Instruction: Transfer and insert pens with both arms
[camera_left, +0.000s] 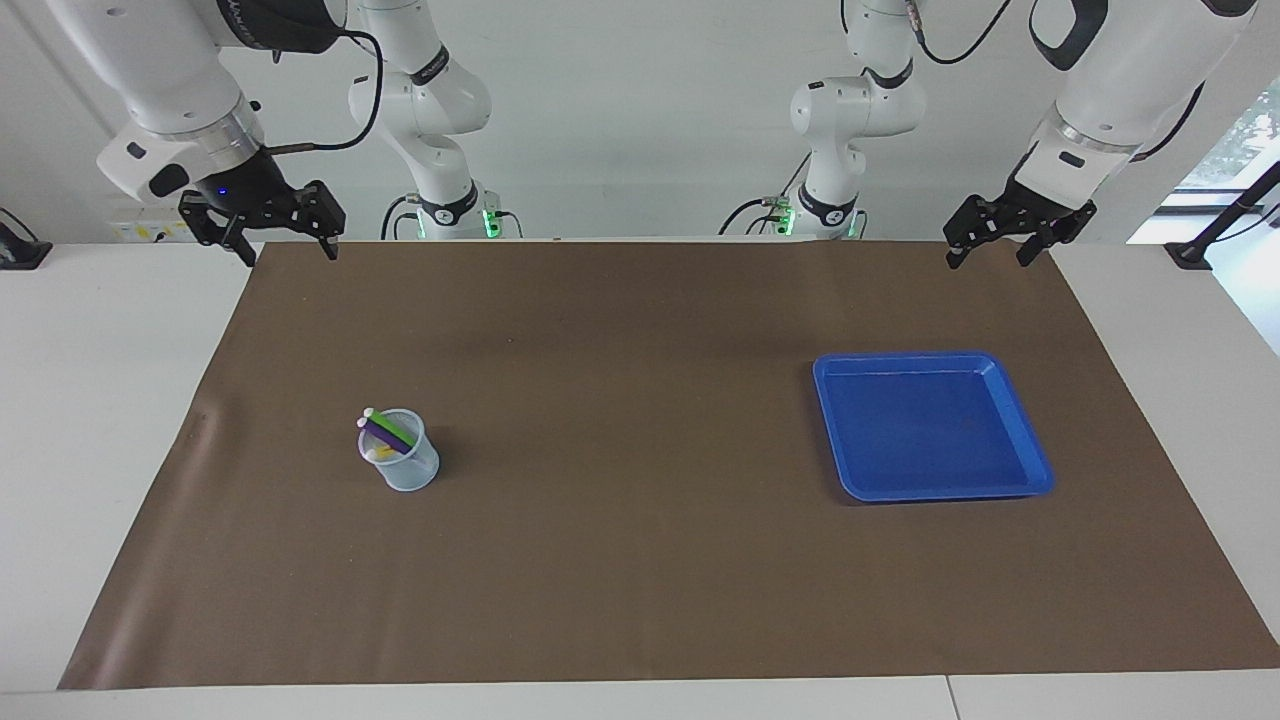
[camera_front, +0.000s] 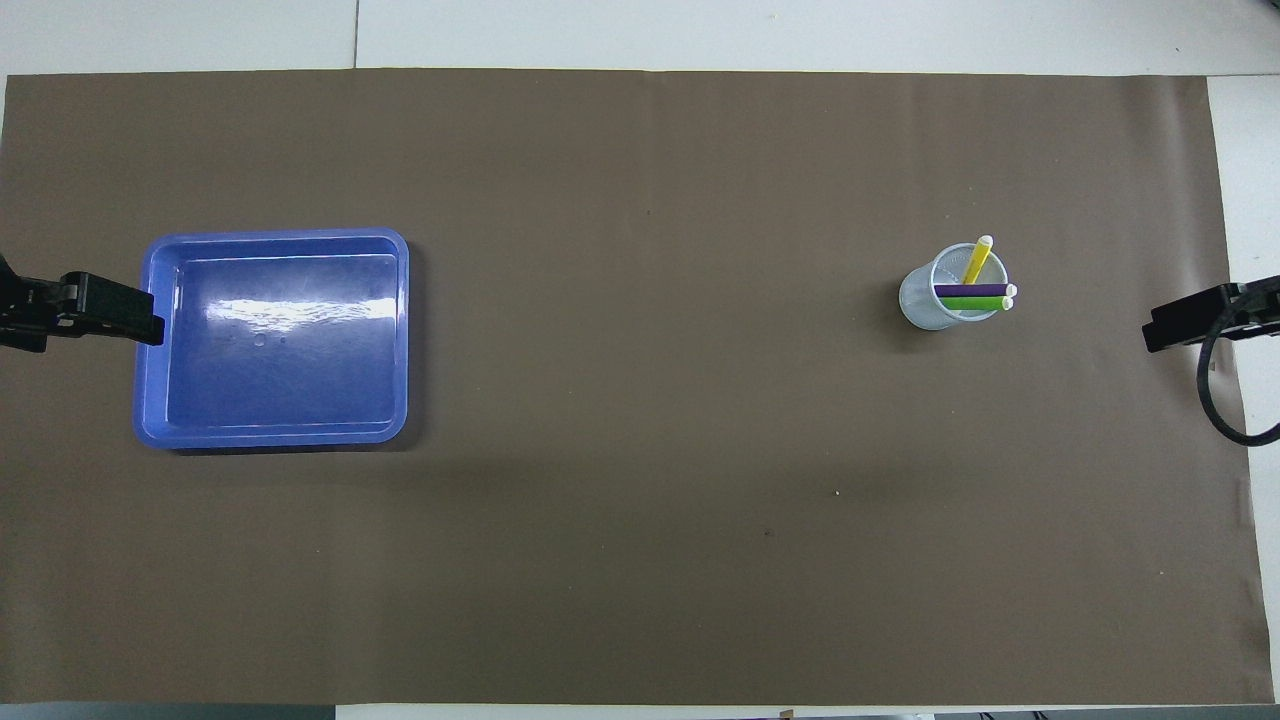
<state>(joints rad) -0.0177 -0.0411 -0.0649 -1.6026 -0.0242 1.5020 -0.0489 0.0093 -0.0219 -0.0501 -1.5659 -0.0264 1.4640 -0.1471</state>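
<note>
Three pens stand tilted in a small pale-blue mesh cup (camera_left: 405, 472) toward the right arm's end of the table: a yellow pen (camera_front: 977, 262), a purple pen (camera_front: 968, 290) and a green pen (camera_front: 972, 303). In the facing view the purple pen (camera_left: 386, 430) and the green pen (camera_left: 402, 434) lean across the cup's rim, and the yellow pen (camera_left: 380, 453) shows inside it. My right gripper (camera_left: 288, 255) is open and empty, raised over the right end of the mat, midway between its long edges. My left gripper (camera_left: 987, 260) is open and empty raised by the tray at the left arm's end, midway between the same edges.
A flat blue rectangular tray (camera_left: 925, 357) lies empty toward the left arm's end; it also shows in the overhead view (camera_front: 275, 236). A brown mat (camera_left: 640, 560) covers the table. The cup (camera_front: 922, 305) stands upright on it.
</note>
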